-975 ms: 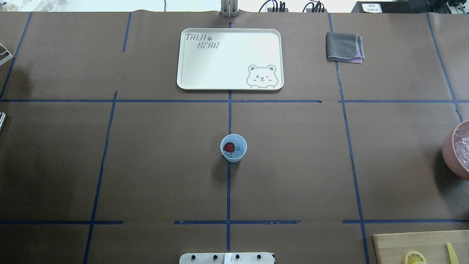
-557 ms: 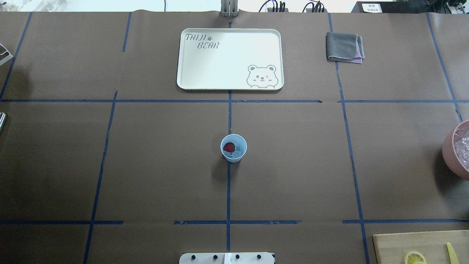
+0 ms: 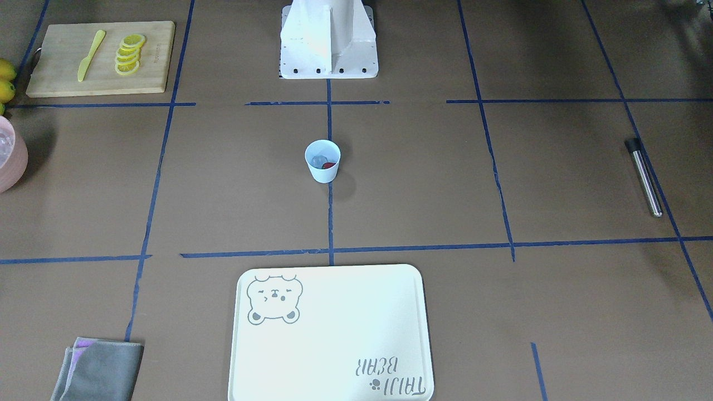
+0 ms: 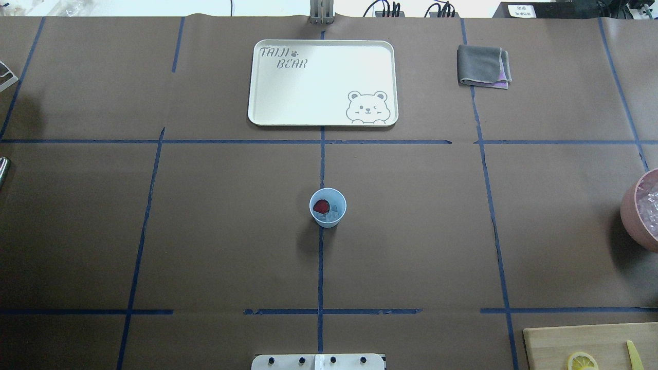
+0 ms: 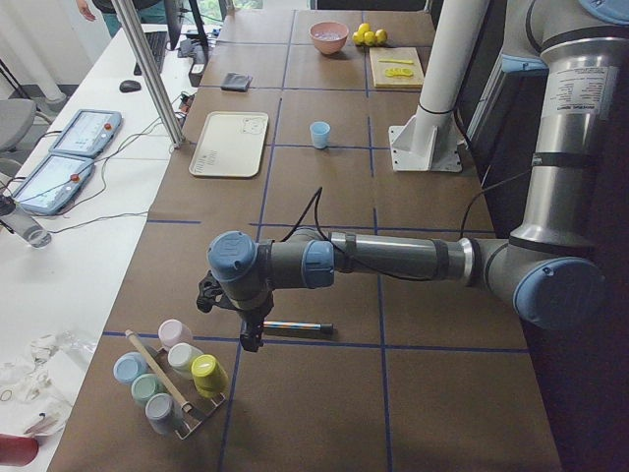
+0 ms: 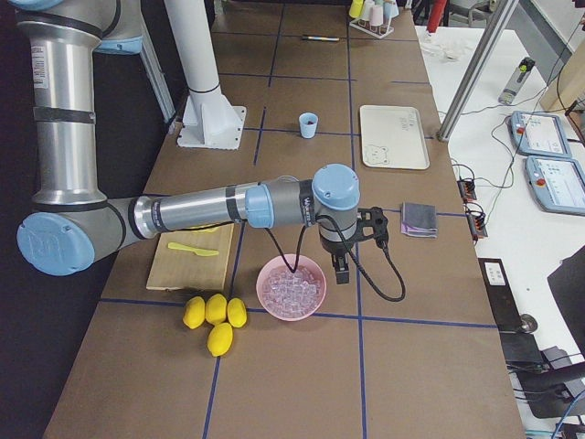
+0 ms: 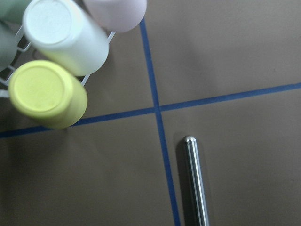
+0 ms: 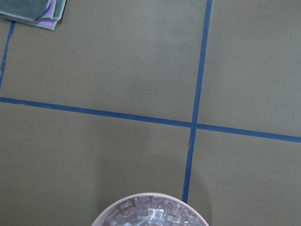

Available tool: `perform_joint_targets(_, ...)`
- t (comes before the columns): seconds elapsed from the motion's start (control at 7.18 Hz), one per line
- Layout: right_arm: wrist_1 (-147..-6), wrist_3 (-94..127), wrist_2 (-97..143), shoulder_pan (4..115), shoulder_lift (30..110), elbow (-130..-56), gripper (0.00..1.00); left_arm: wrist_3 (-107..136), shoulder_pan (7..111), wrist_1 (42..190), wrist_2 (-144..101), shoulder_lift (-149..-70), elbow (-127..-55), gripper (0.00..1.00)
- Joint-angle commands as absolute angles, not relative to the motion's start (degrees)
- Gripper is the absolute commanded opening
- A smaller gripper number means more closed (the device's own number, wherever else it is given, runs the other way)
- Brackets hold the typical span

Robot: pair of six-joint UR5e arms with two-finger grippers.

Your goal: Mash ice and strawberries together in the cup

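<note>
The left end effector [image 5: 248, 332] points down over a metal rod [image 5: 298, 324], its arm stretched level. The right end effector [image 6: 340, 268] hangs beside a pink bowl [image 6: 291, 316]. I cannot tell if the fingers of either are apart or together. Well apart from both, mid-table [image 4: 411, 231], the upright pale blue cup [image 4: 328, 224] holds a whole red strawberry [image 4: 321, 206] beside clear ice [image 4: 333, 211].

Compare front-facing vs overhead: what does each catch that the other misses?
Front-facing only: the full rod, whole lemons, and the full row of slices. Overhead only: cables at the far edge; of the rod it catches just a tip. Both: cup with strawberry and ice, tray, cloth, bowl, board.
</note>
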State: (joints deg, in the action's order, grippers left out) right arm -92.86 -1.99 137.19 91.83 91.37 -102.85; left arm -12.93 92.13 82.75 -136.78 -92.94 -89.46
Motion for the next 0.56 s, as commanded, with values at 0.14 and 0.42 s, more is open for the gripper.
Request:
perform_joint_targets(0.14, -92.81, -2.20, 136.59, 91.85, 91.23, -100.90, 0.99, -12.84, 93.25, 82.09, -136.84, -90.79, -88.86, 1.00)
perform_joint_targets(0.42, -92.81, -2.20, 136.41, 91.85, 91.32, -100.02, 0.99, -12.74, 93.25, 82.09, -136.58, -90.88, -89.56, 1.00)
